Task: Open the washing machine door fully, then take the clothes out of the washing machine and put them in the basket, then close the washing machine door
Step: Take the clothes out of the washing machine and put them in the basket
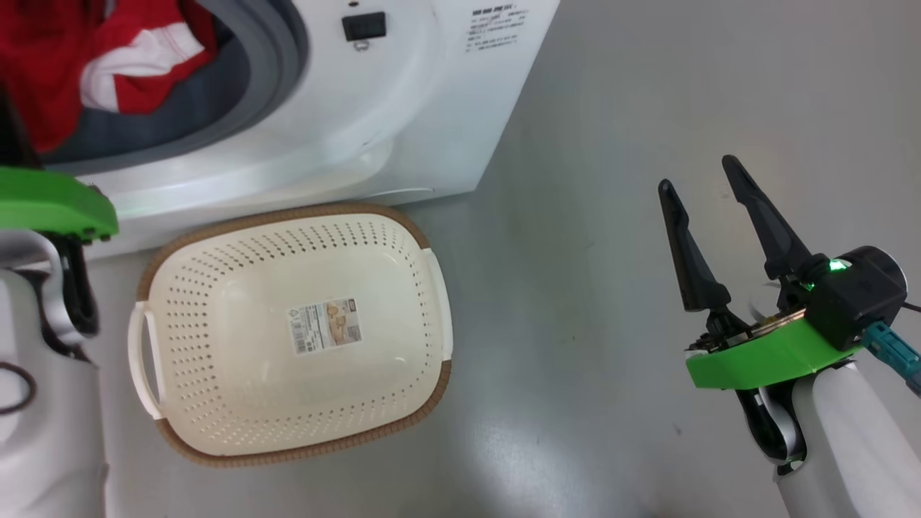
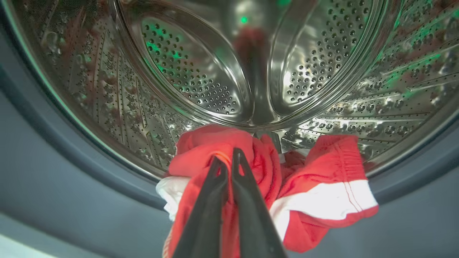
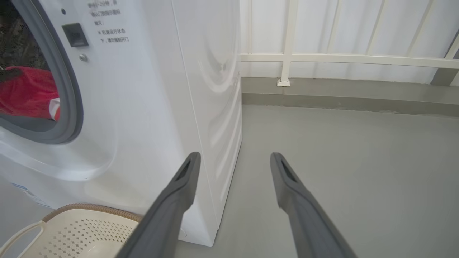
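The red clothes [image 2: 315, 179] with white stripes lie bunched at the mouth of the steel drum, over the grey gasket [image 2: 53, 143] of the white washing machine [image 1: 403, 93]. My left gripper [image 2: 226, 159] is shut on a fold of the red clothes. The clothes [image 1: 108, 57] also show in the head view inside the opening, above my left arm's green wrist [image 1: 50, 201]. The cream basket [image 1: 288, 331] with a brown rim stands empty on the floor in front of the machine. My right gripper [image 1: 698, 175] hangs open over bare floor to the right. The washing machine door is out of view.
Grey floor [image 1: 611, 360] spreads to the right of the washing machine and the basket. In the right wrist view a white railed wall [image 3: 340, 57] with a low grey kerb runs behind the machine's side, and a corner of the basket [image 3: 82, 229] shows below.
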{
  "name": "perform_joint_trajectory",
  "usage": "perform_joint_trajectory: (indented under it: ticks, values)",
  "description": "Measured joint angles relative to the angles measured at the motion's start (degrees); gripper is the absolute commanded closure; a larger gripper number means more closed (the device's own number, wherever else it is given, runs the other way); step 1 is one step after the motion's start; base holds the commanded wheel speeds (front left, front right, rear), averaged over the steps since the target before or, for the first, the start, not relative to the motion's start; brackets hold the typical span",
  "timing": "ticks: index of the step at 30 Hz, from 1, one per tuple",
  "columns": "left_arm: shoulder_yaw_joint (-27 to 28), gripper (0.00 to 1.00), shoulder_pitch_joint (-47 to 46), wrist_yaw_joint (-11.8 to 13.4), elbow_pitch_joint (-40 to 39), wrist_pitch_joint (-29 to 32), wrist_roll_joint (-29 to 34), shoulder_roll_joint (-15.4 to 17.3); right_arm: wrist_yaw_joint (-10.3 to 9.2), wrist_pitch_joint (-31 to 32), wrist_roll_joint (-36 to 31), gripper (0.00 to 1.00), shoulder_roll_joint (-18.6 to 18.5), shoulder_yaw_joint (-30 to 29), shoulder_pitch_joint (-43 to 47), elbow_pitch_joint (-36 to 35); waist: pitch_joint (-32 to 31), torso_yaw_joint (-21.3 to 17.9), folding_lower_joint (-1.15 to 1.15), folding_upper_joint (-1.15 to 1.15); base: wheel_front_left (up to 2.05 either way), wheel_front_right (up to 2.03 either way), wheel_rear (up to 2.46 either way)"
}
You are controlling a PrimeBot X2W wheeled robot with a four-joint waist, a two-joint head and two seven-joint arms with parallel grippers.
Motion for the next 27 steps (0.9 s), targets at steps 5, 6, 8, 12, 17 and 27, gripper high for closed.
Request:
perform_joint_trajectory:
  ticks: [5,6,8,12,17,27]
  values:
    - [0.13,1.00,2.85,-0.79,-1.14,-4.79,-1.35,-1.01,0.00,0.00,-0.02,0.00,-0.07,-0.12,1.80,0.20,-2.24,0.74,0.00,0.00,0.00,0.00,0.00]
    - [0.13,1.00,3.43,-0.94,-1.66,-5.57,-1.35,-1.08,0.00,0.00,-0.03,0.00,-0.11,-0.16,2.19,0.25,-2.70,0.89,0.00,0.00,0.00,0.00,0.00]
    - [0.11,1.00,4.65,-1.00,-2.81,-6.60,-1.36,-1.58,0.00,0.00,-0.09,0.00,-0.16,-0.22,2.45,0.30,-3.66,1.18,0.00,0.00,0.00,0.00,0.00]
    - [-0.15,1.00,7.51,-1.00,-5.35,-7.53,-1.36,-2.81,0.00,0.00,-0.10,0.00,-0.26,-0.41,2.97,0.29,-5.60,1.69,0.00,0.00,0.00,0.00,0.00]
    - [-0.88,1.00,11.69,-0.99,-10.45,-7.95,-1.34,-4.32,0.00,0.00,-0.41,0.00,-0.27,-0.45,4.71,0.63,-8.01,2.16,0.00,0.00,0.00,0.00,0.00]
    - [-3.61,1.00,18.79,-0.71,-20.20,-7.34,0.01,-4.91,0.00,0.00,-0.52,0.00,-0.10,-0.67,7.16,1.07,-12.68,2.81,0.00,0.00,0.00,0.00,0.00]
